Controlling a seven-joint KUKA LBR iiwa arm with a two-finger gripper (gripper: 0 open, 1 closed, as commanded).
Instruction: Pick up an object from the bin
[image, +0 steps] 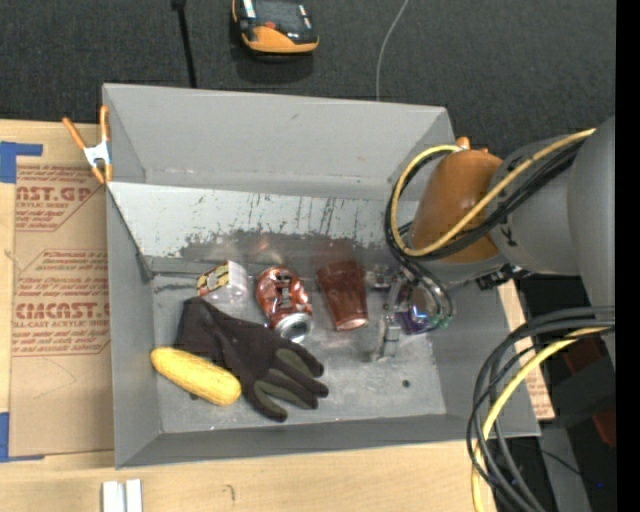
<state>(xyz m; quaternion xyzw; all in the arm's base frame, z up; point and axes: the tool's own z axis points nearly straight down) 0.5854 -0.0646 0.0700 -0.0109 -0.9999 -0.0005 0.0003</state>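
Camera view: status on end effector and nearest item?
End effector low at view's right of bin, grip unclear. Brown cup just beside it, nothing between. Crushed red can, black glove beyond.

The bin (270, 140) is grey, the glove (245, 355) black, the corn cob (195, 375) yellow, the can (283, 298) red with white marks, the cup (343, 293) brown-red.

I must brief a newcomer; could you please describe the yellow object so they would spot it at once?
Look in the grey metal bin, at the near left corner of its floor. There a lumpy yellow oblong lies against the black glove, the only yellow thing there.
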